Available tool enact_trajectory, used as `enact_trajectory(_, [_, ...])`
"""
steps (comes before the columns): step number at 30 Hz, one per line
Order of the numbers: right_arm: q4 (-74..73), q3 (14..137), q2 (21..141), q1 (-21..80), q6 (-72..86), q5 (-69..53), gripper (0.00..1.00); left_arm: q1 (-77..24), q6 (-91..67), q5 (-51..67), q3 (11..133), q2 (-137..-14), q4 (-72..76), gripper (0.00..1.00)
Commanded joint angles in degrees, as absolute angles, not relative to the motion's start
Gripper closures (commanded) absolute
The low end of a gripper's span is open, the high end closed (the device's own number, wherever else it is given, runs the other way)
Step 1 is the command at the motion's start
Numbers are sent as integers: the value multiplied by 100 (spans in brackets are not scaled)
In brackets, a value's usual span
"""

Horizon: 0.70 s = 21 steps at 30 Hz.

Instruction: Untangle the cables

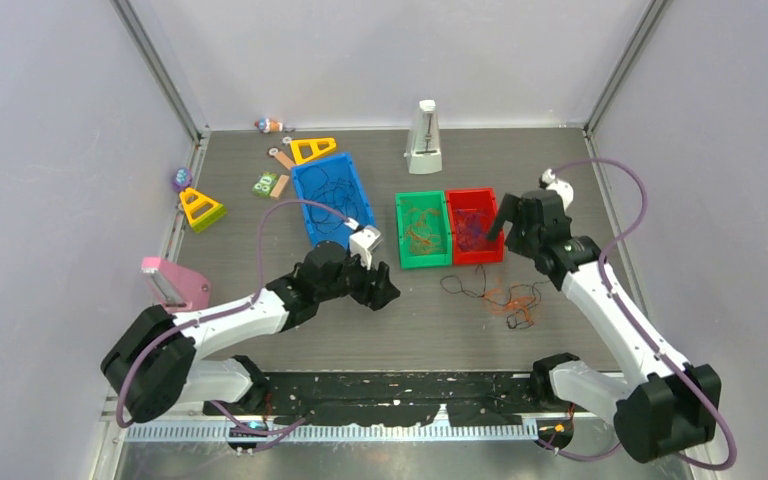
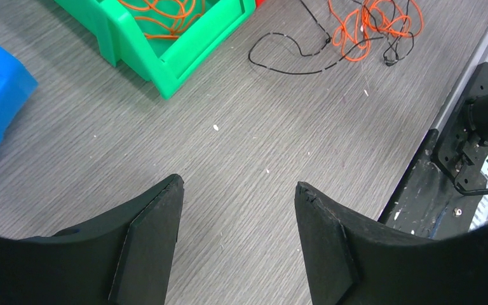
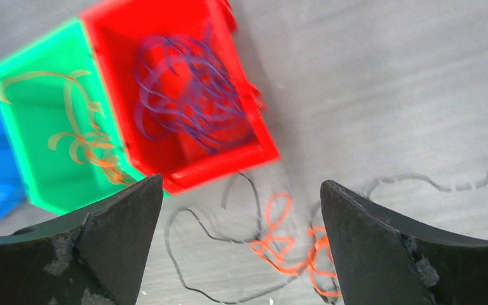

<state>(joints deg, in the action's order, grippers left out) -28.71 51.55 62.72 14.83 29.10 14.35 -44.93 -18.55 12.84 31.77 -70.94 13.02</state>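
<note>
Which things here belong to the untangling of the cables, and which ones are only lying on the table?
Belong to the job: tangled orange and black cables on the table; blue bin, green bin, red bin with sorted cables inside.
Only lying about: white metronome, two yellow triangles, pink object, small toys at the far left.

Red bin point(image 1: 472, 256) just behind cables point(image 1: 508, 299)

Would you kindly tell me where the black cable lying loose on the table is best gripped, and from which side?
I'd grip the black cable on its open loop, on the left-arm side of the orange tangle, coming straight down from above with the jaws straddling the strand. There it lies flat as a single wire on bare table; nearer the tangle it crosses orange strands.
</note>
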Motion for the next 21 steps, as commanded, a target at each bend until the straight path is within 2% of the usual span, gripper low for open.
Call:
enact_trajectory(1, [-3769,4405,5739,1452,3588,1495,0,-4568,-1699,1303,3236,-7330,1903,35])
enact_trajectory(5, [-3698,3682,5291,1459,3964,1135,0,-4664,-1630,1269,3197,-7238,1967,35])
enact_trajectory(11, [-3607,3226,5532,1491,4143,1016,0,-4670,-1520,1106,3115,-7028,1950,34])
enact_trajectory(13, [-3459,3054,5673,1559,4182,1017,2,-4673,-1495,1059,3127,-6992,1905,34])
enact_trajectory(17, [-2996,2802,6159,1797,4228,778,14,-4673,-1432,967,3137,-6886,1819,34])
enact_trajectory(18, [-2775,2790,6239,1887,4204,618,30,-4673,-1405,909,3130,-6868,1793,34])
enact_trajectory(19, [-2640,2785,6365,2161,4180,485,40,-4675,-1380,872,3126,-6850,1767,33])
enact_trajectory(20, [-2328,2790,6413,2262,4156,82,60,-4671,-1368,853,3129,-6835,1759,33])
enact_trajectory(21, [-2175,2805,6485,2563,4183,-113,69,-4675,-1355,821,3113,-6830,1758,33])
